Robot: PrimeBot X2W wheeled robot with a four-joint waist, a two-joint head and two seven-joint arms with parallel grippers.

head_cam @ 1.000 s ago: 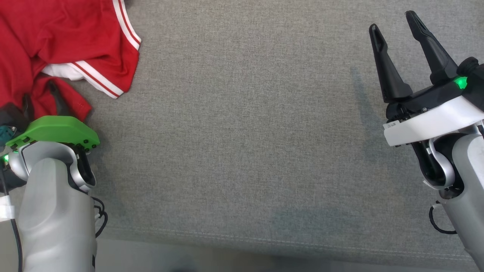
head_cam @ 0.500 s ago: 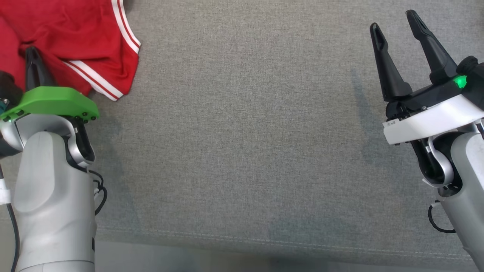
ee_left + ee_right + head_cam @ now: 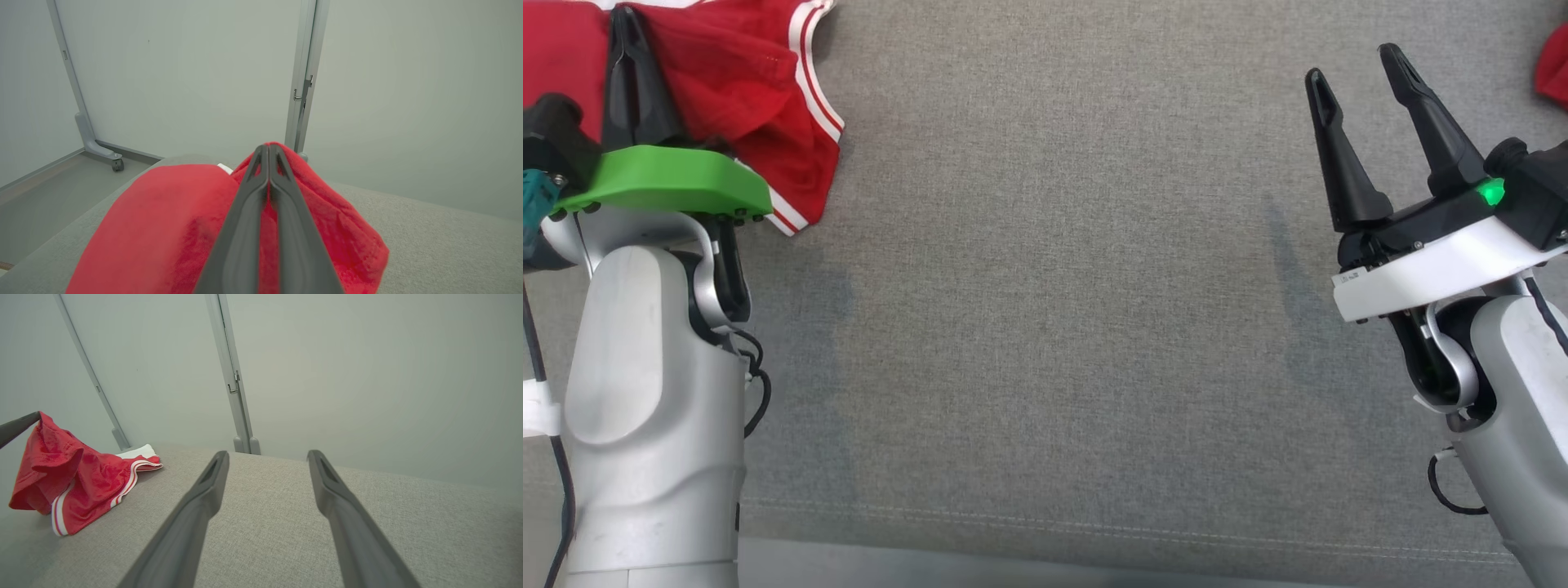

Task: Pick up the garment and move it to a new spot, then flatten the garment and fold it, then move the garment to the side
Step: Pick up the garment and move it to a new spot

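The garment point(image 3: 768, 106) is red with white-striped hems and sits bunched at the far left of the grey surface. My left gripper point(image 3: 623, 20) is shut on a fold of it, and the cloth hangs in a peak from the fingertips. In the left wrist view the two fingers point(image 3: 245, 228) press together with the red garment point(image 3: 163, 220) draped on both sides. In the right wrist view the garment point(image 3: 81, 477) hangs from a dark fingertip at the left edge, its lower part resting on the surface. My right gripper point(image 3: 1350, 64) stands open over bare fabric at the right, holding nothing point(image 3: 267, 454).
The grey upholstered surface point(image 3: 1054, 286) has a stitched front edge near the bottom of the head view. A bit of red cloth point(image 3: 1553, 65) shows at the top right corner. Pale wall panels with metal posts point(image 3: 304, 73) and a caster point(image 3: 117, 164) stand behind the surface.
My left gripper went from open over the garment to shut on a fold, then rose and moved forward with the cloth. The right gripper stayed open; the head view shifted slightly.
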